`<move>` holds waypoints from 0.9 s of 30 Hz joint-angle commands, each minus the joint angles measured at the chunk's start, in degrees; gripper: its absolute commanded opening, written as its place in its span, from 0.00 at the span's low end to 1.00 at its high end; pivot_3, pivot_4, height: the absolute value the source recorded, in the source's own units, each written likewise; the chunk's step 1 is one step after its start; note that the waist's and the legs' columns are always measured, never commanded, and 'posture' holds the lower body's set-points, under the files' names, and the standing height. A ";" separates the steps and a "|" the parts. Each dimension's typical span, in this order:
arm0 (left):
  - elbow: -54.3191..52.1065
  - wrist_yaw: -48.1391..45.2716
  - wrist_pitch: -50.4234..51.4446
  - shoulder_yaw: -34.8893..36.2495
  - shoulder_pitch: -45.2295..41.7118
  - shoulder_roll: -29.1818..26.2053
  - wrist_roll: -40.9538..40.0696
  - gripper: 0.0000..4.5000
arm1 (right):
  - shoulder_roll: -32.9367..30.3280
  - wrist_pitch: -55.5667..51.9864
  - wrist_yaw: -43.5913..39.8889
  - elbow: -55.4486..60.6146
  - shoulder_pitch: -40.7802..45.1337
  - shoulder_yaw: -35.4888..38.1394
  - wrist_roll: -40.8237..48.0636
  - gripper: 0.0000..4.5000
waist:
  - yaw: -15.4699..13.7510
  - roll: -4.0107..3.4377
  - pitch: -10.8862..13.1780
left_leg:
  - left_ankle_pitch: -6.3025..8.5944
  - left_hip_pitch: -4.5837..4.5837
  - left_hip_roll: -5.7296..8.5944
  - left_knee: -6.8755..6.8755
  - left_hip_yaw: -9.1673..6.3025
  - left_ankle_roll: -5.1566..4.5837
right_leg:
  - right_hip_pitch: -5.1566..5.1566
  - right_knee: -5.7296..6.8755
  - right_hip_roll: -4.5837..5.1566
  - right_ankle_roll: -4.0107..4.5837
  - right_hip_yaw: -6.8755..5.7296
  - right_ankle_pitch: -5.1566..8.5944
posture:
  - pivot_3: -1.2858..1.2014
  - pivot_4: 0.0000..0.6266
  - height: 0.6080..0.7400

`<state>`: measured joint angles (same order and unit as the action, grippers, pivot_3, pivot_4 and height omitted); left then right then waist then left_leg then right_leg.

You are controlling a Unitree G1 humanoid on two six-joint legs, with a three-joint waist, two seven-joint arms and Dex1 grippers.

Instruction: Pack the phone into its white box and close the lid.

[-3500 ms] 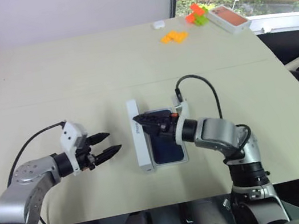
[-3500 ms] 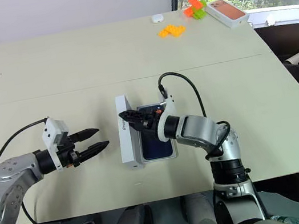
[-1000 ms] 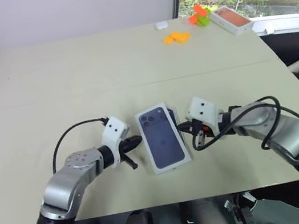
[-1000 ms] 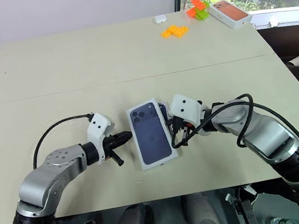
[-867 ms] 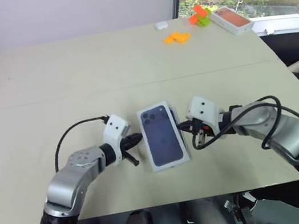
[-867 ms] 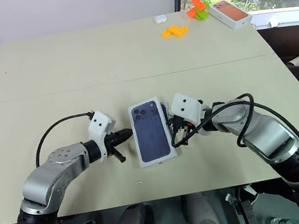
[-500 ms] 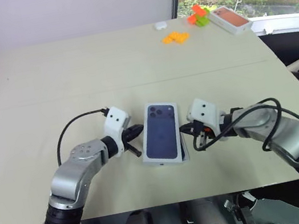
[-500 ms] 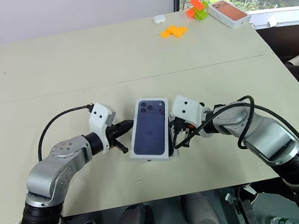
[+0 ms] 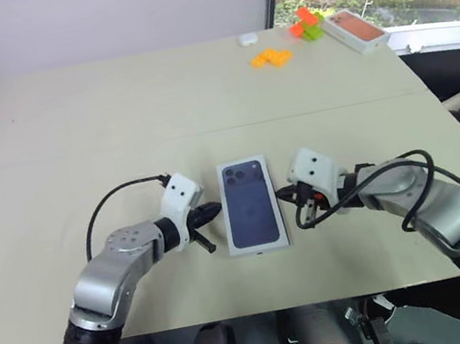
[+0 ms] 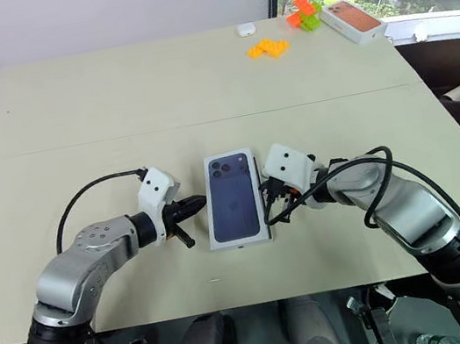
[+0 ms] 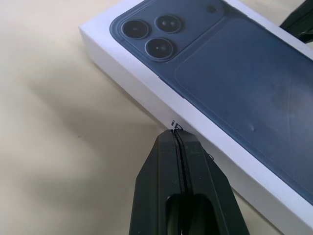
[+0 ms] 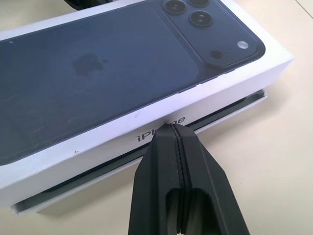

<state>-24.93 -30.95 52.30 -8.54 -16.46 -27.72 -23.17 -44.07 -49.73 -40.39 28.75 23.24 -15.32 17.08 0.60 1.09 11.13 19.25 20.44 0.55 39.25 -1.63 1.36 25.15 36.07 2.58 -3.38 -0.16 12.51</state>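
The lid [image 9: 250, 206] lies print-up on the box's base, between the two end effectors. The left end effector [image 9: 212, 212] points at its left edge, the right end effector [image 9: 284, 195] at its right edge. Orange blocks [image 9: 269, 58] sit far back.

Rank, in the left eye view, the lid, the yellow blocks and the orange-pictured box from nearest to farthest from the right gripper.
1. Lid, right beside the right gripper.
2. Yellow blocks, far across the table.
3. Orange-pictured box, far right corner.
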 commanded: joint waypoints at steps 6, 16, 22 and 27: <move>-3.17 -0.68 -0.62 -1.64 -1.32 2.14 -1.38 0.01 | 0.99 1.16 -0.51 1.41 0.03 0.72 -0.46 0.00 | -0.01 0.00 0.00 | 0.00 0.00 0.01 0.00 0.01 0.00 | 0.00 0.00 0.02 0.00 0.00 0.00 | 0.52 0.24 1.00; -3.66 -0.86 -0.25 -1.57 -1.21 2.08 -1.28 0.01 | -0.47 1.57 -1.99 1.66 -1.14 0.90 -1.04 0.00 | -0.01 0.00 0.00 | 0.00 0.00 0.01 0.00 0.00 0.00 | -0.01 0.00 0.01 0.00 0.00 0.00 | 0.52 0.24 1.00; -3.94 -0.82 -0.13 -1.27 -0.62 1.73 -1.30 0.01 | -0.11 1.80 -2.05 0.74 -0.87 0.62 -1.78 0.00 | -0.01 0.00 0.00 | 0.00 0.00 0.01 0.00 0.00 0.00 | -0.01 0.01 0.01 0.00 0.00 0.00 | 0.52 0.24 1.00; -3.94 -0.96 -0.27 -1.29 -0.75 1.81 -1.31 0.01 | -0.13 2.32 -2.51 0.03 -0.92 0.39 -2.53 0.00 | -0.01 0.00 0.00 | 0.00 0.00 0.01 0.00 0.00 0.00 | 0.00 0.01 0.01 0.00 0.00 0.00 | 0.52 0.24 1.00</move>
<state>-25.98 -30.98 52.45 -8.89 -16.59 -26.32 -23.16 -44.74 -49.28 -42.19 27.53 22.19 -15.20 14.43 0.59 1.10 11.13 19.24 20.43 0.57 39.25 -1.62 1.36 25.14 36.08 2.59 -3.38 -0.16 12.50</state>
